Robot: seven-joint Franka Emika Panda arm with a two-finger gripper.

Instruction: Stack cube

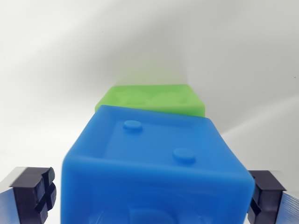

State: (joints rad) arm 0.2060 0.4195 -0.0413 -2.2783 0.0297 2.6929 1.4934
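Observation:
A blue cube [156, 158] with round studs on its side fills the lower middle of the wrist view. Behind it, partly hidden, lies a green cube [154, 98], with only its side and a thin top strip showing. I cannot tell whether the blue cube rests on the green one or just in front of it. My gripper [152, 198] straddles the blue cube, with the left fingertip [35, 193] and the right fingertip [266, 193] at its sides. A thin gap shows between the left pad and the cube. The jaws stand wide apart, open.
A plain white surface [51, 79] surrounds both cubes, and a soft shadow falls to the wrist view's right of them. No other objects are in view.

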